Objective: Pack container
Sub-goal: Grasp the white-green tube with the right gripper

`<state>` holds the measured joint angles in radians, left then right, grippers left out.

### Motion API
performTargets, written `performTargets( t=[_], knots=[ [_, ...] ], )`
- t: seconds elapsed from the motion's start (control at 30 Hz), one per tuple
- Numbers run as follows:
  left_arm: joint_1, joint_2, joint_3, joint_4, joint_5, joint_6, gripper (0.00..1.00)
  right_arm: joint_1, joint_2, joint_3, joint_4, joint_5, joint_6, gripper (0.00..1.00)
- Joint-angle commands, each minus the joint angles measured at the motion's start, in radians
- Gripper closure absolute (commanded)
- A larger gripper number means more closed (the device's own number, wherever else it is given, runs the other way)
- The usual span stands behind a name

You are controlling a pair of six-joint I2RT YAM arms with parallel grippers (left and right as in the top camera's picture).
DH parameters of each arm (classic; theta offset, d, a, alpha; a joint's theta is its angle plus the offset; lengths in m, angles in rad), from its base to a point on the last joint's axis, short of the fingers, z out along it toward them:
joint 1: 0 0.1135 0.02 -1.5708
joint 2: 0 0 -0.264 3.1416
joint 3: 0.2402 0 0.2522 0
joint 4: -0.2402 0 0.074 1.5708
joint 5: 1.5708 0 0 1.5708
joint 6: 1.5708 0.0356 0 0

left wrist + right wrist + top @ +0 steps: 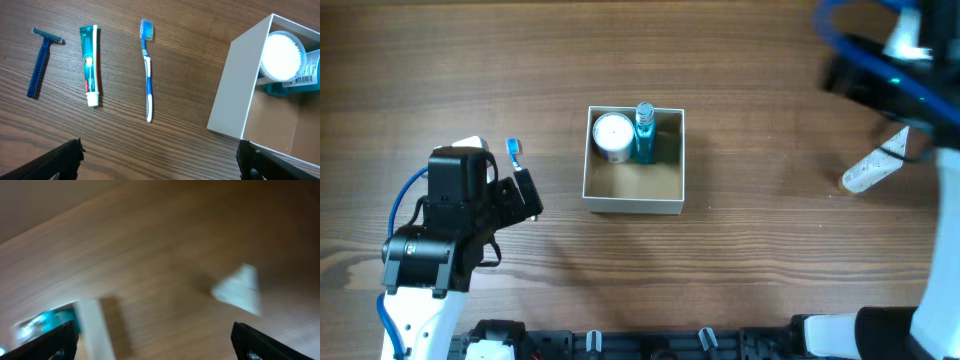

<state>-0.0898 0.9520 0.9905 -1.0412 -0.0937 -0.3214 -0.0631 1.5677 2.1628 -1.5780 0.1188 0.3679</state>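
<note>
The container [634, 205], a square white-walled box with a brown cardboard floor, sits mid-table. It holds a round white jar [613, 135] and a teal bottle [644, 130] along its far wall. In the left wrist view its white wall [235, 90] stands at the right, and a blue toothbrush [147, 70], a toothpaste tube [90, 65] and a blue razor [39, 62] lie on the table to its left. My left gripper [160, 160] is open and empty, on the near side of the toothbrush. My right gripper [155, 342] is open and empty, high at the far right; its view is blurred.
A white tube [873, 168] stands upright on the wood at the right, below my right arm; it also shows in the right wrist view [239, 289]. The head of the toothbrush [514, 150] peeks out beside my left arm in the overhead view.
</note>
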Motion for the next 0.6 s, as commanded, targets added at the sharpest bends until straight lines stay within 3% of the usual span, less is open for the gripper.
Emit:
performTargets(
  t=[0.0, 0.17, 0.43, 0.57],
  knots=[
    [-0.004, 0.004, 0.018, 0.0, -0.016, -0.016, 0.0, -0.172, 0.047, -0.06, -0.029, -0.003, -0.084, 0.0],
    [-0.004, 0.004, 0.018, 0.0, -0.016, -0.016, 0.0, -0.325, 0.082, -0.286, 0.055, -0.021, -0.132, 0.0],
    [-0.004, 0.004, 0.018, 0.0, -0.016, -0.016, 0.0, -0.351, 0.111, -0.596, 0.326, -0.067, -0.22, 0.02],
    [-0.004, 0.004, 0.018, 0.0, -0.016, -0.016, 0.0, -0.351, 0.129, -0.685, 0.423, -0.067, -0.237, 0.27]
  ],
)
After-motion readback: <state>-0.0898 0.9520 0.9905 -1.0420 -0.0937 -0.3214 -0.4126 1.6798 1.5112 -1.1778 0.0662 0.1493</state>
